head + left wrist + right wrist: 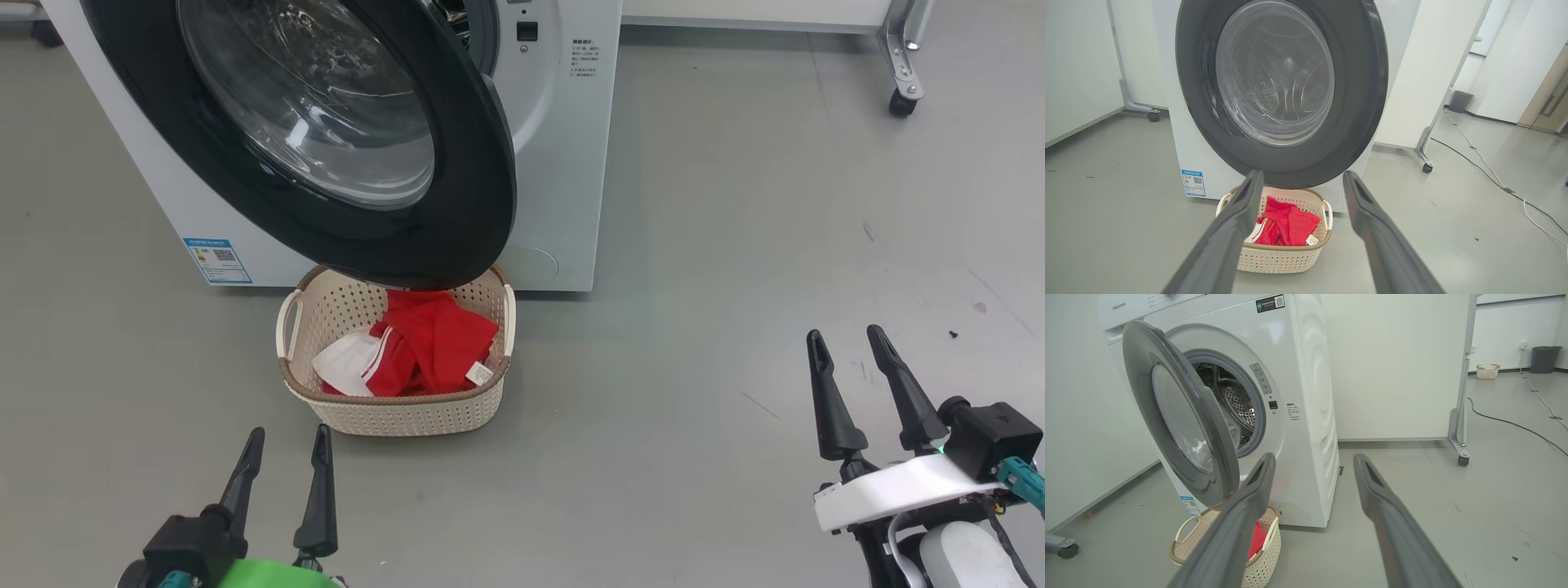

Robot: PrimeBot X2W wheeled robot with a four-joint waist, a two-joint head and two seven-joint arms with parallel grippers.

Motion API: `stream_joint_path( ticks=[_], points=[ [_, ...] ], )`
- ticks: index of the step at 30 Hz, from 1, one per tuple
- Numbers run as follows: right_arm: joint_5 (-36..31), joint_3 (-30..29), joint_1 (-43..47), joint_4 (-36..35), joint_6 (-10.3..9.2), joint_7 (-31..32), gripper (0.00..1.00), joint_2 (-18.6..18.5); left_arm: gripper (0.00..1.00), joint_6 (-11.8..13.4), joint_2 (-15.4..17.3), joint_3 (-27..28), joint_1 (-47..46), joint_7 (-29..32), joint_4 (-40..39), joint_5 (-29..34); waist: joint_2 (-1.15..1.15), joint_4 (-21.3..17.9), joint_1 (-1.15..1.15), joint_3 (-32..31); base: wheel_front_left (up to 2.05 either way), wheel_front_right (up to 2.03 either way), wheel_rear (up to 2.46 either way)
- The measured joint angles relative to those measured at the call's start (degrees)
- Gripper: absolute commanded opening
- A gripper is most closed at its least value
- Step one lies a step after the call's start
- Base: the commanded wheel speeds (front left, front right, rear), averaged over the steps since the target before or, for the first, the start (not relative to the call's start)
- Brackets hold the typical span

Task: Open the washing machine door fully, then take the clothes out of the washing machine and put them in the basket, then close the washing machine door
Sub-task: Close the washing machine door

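Your left jaws stand apart and hold nothing. The basket [408, 418] sits on the floor [694, 343] well ahead of and below them, some distance off. Your right jaws are likewise spread and empty, well apart from the basket and off to its right above the floor. The clothes [437, 339] lie inside the basket in a red heap with a white part and a small white label; you cannot tell how many garments make it up. The washing machine door [486, 171] hangs partly open, its lower rim over the back of the basket, and the washing machine [563, 163] stands behind it. Count one machine, one door and one basket here. In the right wrist view a second pale basket [1488, 371] sits far off by the wall.
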Motion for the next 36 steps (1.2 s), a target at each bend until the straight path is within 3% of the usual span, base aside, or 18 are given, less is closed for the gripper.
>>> stream_joint_path(
  ticks=[31,32,33,34,35,36],
  points=[
    [0.0,0.2,0.0,0.2,0.00,0.0,1.00,0.2,1.00,-1.7,-1.8,2.3,1.1,0.0,0.5,2.2,0.00,0.0,0.00,-0.3,0.00,0.00,0.00],
    [0.0,0.3,0.0,0.2,0.00,0.0,0.78,0.2,1.00,-1.7,-1.8,2.3,1.1,0.0,0.5,2.2,0.00,0.0,0.00,-0.3,0.00,0.00,0.00],
    [0.0,0.5,0.0,0.2,0.00,0.0,0.78,0.2,1.00,-1.8,-1.9,2.3,1.2,0.0,0.5,2.2,0.00,0.1,0.00,-0.3,0.00,0.00,0.00],
    [0.0,0.6,0.0,0.2,0.00,0.0,0.32,0.2,1.00,-2.0,-1.9,2.3,1.2,0.0,0.5,2.3,0.00,0.1,0.00,-0.3,0.00,0.00,0.00],
    [0.0,0.6,0.0,0.2,0.00,0.0,0.00,0.2,1.00,-2.2,-1.9,2.3,1.2,0.0,0.5,2.5,0.00,0.1,0.00,-0.2,0.00,0.00,0.00],
    [0.0,1.0,0.0,-0.1,0.00,0.0,0.00,0.1,1.00,-2.3,-2.0,2.3,1.2,0.0,0.7,2.7,0.00,0.2,0.00,-0.1,0.00,0.00,0.00]
  ],
)
